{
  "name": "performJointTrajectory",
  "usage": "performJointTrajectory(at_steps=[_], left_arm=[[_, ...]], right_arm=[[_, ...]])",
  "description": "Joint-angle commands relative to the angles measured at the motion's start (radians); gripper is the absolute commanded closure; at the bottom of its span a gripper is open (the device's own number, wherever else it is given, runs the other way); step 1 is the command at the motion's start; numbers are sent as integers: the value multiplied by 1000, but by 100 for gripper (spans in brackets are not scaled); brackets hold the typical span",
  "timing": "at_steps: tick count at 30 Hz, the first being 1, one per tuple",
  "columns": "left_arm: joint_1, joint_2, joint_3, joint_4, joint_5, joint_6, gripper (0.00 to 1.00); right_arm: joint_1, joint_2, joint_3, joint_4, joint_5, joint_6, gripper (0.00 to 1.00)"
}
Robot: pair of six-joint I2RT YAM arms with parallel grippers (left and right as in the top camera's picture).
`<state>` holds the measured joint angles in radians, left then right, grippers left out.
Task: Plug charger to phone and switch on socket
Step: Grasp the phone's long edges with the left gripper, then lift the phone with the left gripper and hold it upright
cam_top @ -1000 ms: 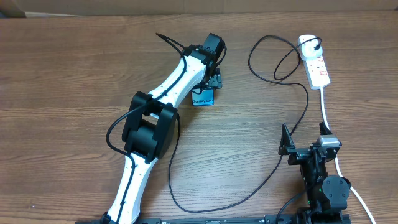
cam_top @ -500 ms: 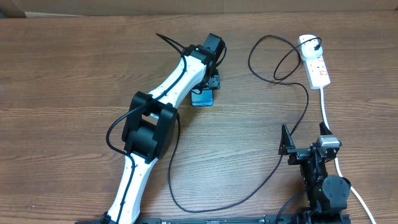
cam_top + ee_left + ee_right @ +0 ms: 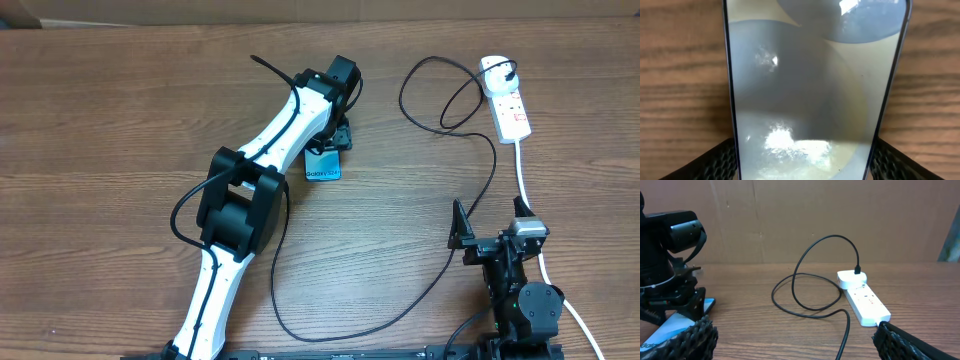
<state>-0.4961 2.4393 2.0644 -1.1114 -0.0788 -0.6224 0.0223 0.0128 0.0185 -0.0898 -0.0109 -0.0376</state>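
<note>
The phone lies on the wooden table, blue screen up, half under my left gripper. In the left wrist view the phone fills the space between the left gripper's two fingers, which press on its long edges. The white socket lies at the far right, with the charger's black plug in its far end. The black charger cable loops beside it and runs to the table's front; its connector tip is hidden. My right gripper is open and empty near the front edge.
The socket's thick white cord runs along the right side past my right gripper. The right wrist view shows the socket, the cable loop, the phone and a brown cardboard wall behind the table.
The phone has slid a little toward the table's front in the left gripper's hold. The right arm has not moved.
</note>
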Motion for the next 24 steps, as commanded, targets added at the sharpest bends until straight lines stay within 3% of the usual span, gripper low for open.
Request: performJointTrajectory(at_steps=[1,15,24], left_arm=[[0,38,46,-39,3,-3,26],[52,38,98,-101,170,-3,28],[127,38,98,-134,407,-3,28]], right_arm=[[6,-10,-10,5,10,4,0],[6,-10,-10,5,10,4,0],[6,-10,-10,5,10,4,0]])
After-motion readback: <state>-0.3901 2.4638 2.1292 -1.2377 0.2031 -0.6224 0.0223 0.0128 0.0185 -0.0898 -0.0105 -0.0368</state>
